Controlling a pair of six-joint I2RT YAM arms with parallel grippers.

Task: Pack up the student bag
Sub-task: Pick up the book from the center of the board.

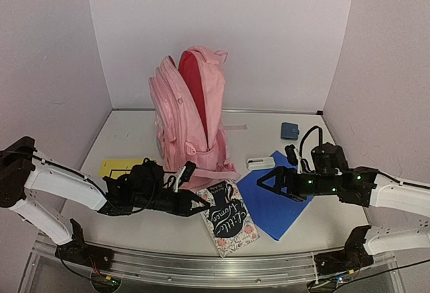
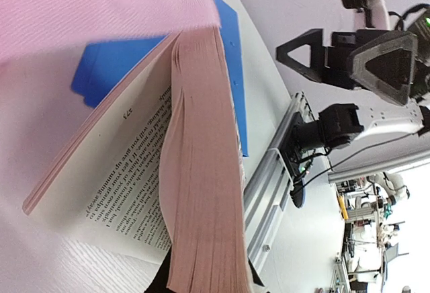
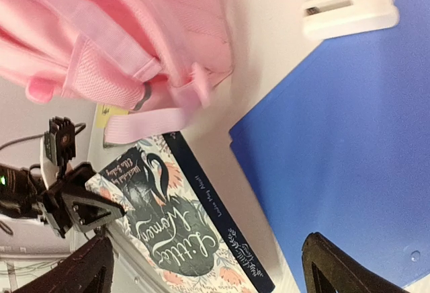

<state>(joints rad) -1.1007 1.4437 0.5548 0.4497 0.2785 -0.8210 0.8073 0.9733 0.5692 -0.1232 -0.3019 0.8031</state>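
Beside student bag (image 1: 191, 111): left gripper (image 1: 201, 205) pinching book (image 1: 233, 220); right gripper (image 1: 263, 184) spread above folder (image 1: 281, 218).

On the white worktop (image 1: 131, 132) are counted one large light-pink fabric backpack (image 1: 191, 115), one floral-covered paperback book (image 1: 230, 218), one blue plastic folder (image 1: 279, 202), one flat yellow card (image 1: 119, 166), one small white rectangular block (image 1: 260, 163) and one small blue-grey pouch (image 1: 290, 130).

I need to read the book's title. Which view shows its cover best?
Right wrist: the book shows its cover large, title legible. Top external shows it small; left wrist shows only inner pages.
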